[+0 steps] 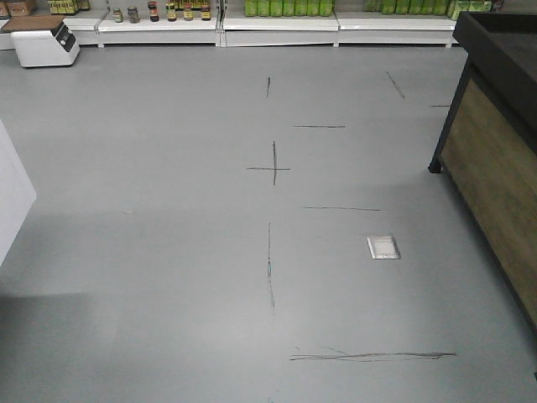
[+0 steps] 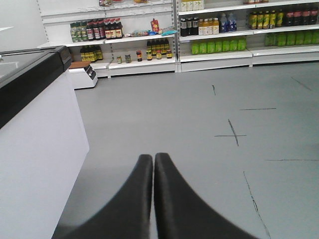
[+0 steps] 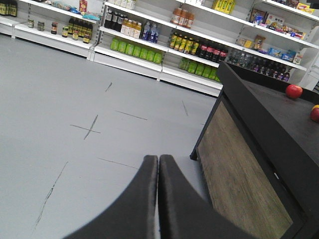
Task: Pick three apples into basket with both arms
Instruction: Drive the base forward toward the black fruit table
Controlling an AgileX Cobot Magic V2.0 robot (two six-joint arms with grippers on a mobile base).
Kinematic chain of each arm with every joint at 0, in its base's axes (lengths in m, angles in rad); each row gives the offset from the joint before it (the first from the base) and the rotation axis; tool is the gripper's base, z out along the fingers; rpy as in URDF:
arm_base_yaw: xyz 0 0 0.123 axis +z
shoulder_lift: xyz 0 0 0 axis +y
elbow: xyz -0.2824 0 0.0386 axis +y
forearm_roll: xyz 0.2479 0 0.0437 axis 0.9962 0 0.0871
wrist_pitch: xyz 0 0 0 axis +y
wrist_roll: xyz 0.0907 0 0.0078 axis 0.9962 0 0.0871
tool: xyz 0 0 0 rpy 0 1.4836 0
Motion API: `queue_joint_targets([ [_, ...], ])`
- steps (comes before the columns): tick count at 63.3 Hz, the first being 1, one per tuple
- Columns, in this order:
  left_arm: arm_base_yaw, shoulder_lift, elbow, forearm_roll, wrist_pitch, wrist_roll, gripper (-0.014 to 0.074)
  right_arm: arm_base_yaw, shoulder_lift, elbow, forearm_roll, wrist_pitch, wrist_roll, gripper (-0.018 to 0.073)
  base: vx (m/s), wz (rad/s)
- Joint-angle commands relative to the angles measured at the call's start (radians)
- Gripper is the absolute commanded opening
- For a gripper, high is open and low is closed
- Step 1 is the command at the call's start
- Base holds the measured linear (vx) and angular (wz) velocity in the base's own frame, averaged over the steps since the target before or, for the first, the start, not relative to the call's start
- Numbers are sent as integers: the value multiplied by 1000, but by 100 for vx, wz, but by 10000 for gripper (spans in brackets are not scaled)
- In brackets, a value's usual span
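My left gripper [image 2: 153, 156] is shut and empty, held above the grey floor beside a white counter [image 2: 30, 149]. My right gripper [image 3: 158, 158] is shut and empty, held above the floor left of a black-topped wooden stand [image 3: 249, 164]. One dark red apple [image 3: 294, 91] lies on the far part of that stand's top. Part of a second red apple [image 3: 315, 114] shows at the right edge of the same view. The basket is out of view, and part of the third apple shows just behind the second. Neither gripper shows in the front view.
The wooden stand also shows at the right of the front view [image 1: 495, 168]. White shelves with bottles [image 2: 219, 30] line the far wall. A white scale [image 1: 46, 42] sits on the floor at the far left. A metal floor plate [image 1: 383, 247] lies in the grey floor.
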Motion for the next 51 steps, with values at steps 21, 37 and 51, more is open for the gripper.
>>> queue_joint_targets([
  [21,-4,-14,10,4,-77,-6,-6,-5,0,1,-8,-76,-8,-3,1,3],
  [37,-4,-14,10,4,-77,-6,-6,-5,0,1,-8,-76,-8,-3,5,4],
  [51,-4,-14,10,4,-77,-6,-6,-5,0,1,-8,-76,-8,-3,9,-1],
])
